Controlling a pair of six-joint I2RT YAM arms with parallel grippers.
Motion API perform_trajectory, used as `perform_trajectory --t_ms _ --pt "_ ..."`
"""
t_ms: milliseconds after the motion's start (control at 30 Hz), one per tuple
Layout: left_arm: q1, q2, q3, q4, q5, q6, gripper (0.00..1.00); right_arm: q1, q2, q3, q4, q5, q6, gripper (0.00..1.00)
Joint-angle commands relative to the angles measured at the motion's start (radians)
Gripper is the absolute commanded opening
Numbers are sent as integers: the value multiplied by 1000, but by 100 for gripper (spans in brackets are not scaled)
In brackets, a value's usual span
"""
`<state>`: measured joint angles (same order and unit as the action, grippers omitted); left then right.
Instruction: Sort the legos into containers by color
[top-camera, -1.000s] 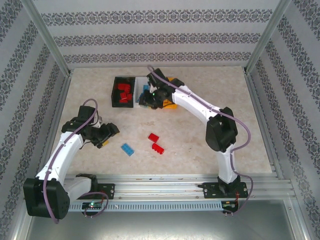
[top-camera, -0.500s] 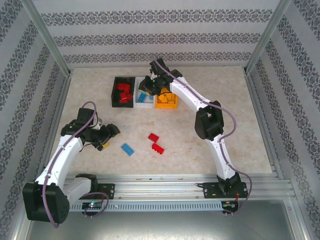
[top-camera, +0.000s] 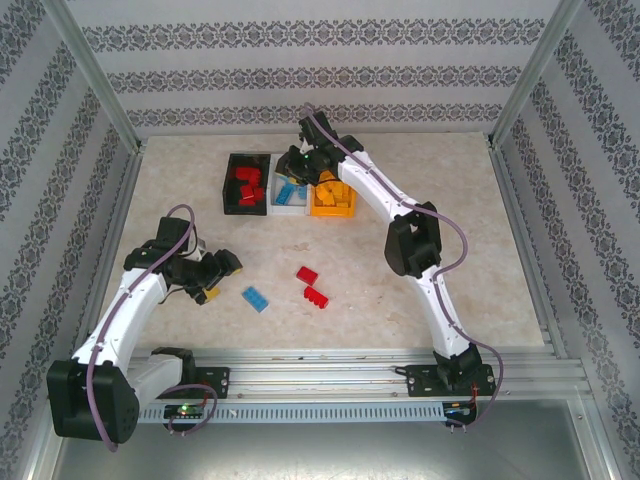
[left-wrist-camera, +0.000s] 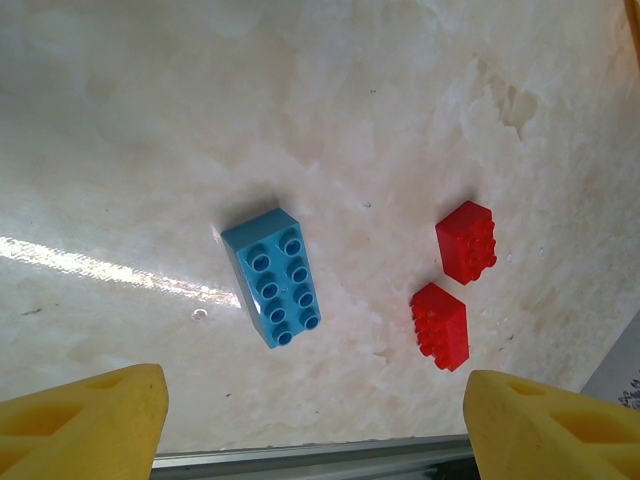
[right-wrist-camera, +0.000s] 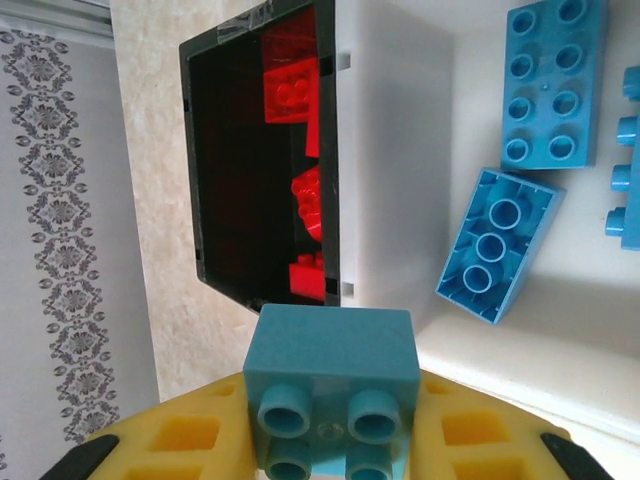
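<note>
The right gripper (right-wrist-camera: 335, 455) pinches a light blue brick (right-wrist-camera: 332, 370) roughly above the white bin (right-wrist-camera: 395, 150), with the black bin (right-wrist-camera: 196, 180) at eleven o'clock. Let go here, it would fall in with the blue ones. The left gripper (left-wrist-camera: 320, 425) hangs wide above a loose blue brick (left-wrist-camera: 272, 277), with two red bricks (left-wrist-camera: 466, 241) at three o'clock. No writing is readable.

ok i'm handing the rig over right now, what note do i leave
left gripper: open, empty, above the loose bricks.
right gripper: shut on a light blue brick over the white bin.
done: reds in the black bin, blues in white, yellows in the orange bin.
to do: drop the held brick, then sort one blue brick and two red bricks on the table.
</note>
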<state>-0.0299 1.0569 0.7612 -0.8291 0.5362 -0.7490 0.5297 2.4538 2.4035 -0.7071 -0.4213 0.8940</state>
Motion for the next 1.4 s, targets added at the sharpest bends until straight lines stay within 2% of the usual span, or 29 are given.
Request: perform_trajectory --t_ms 0,233,400,1000,1067,1233,1367 --pt "5 5 -2 -20 14 3 79 -19 27 45 -26 -14 16 30" --pt "4 8 7 -35 17 5 81 -31 30 63 -46 -3 12 39" --pt "-4 1 -5 -44 14 10 81 -37 17 63 -65 9 0 49" --pt "-21 -14 -4 -70 -4 25 82 -31 -100 -12 -84 32 -38 52" --pt "-21 -14 -2 -74 -8 20 82 -21 -132 -36 -95 30 -69 52" --pt "-22 -27 1 -79 -16 17 82 46 -249 -132 -207 75 -259 52" --pt "-21 -49 16 -76 -30 24 82 141 -366 -300 -280 162 -404 54"
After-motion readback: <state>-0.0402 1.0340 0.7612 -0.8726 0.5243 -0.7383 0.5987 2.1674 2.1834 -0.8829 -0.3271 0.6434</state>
